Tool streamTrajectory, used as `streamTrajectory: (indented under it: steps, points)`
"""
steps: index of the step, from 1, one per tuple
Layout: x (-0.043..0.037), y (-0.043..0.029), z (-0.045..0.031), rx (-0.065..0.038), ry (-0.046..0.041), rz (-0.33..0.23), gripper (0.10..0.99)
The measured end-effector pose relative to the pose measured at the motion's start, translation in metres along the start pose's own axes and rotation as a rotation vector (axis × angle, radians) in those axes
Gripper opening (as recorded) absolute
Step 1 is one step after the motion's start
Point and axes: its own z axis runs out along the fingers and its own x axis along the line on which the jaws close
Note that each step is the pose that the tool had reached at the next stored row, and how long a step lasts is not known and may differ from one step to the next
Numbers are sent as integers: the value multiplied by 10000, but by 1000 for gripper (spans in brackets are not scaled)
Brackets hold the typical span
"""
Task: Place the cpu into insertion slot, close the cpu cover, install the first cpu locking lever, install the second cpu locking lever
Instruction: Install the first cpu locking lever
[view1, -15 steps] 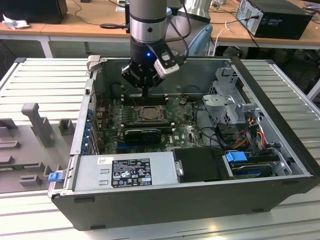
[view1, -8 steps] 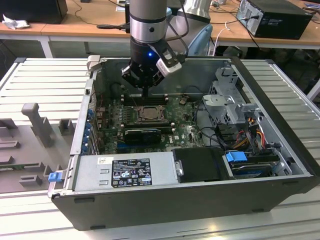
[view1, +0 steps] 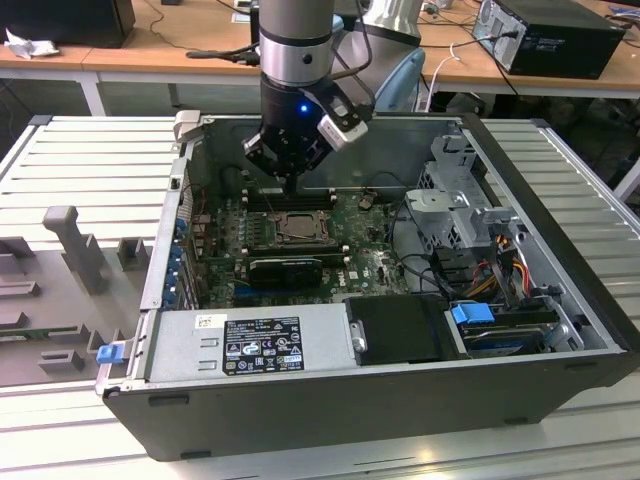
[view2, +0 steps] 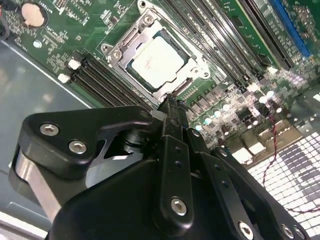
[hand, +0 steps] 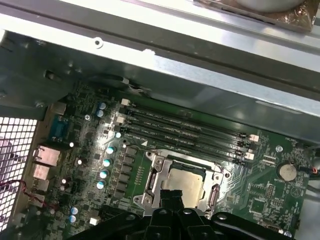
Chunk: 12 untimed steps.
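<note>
Okay, my black two-finger pincer (view2: 169, 106) was pressed together, pinching nothing, tip in the air above the square black insertion slot (view2: 181, 86). The small flat silver-beige cpu (view2: 159, 60) sat inside it, level, framed by the thin dark-grey metal cpu cover (view2: 127, 40), apparently down.

Computer case (view1: 350, 410) on slatted table (view1: 90, 160)

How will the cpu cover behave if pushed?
The cpu cover looks like thin metal plate, so probably stiff and light. It lies flat around the cpu, so a push likely won't tip it. Shiny, so perhaps slippery.
</note>
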Motion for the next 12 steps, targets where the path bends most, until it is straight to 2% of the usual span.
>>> streamTrajectory:
  steps: [2,3,5,12]
  points:
    - [74,20,2,26,-135,-4,106]
    - [101,27,3,34,-168,-8,106]
    - [129,36,6,40,-191,82,106]
    - [131,35,32,58,-238,1460,106]
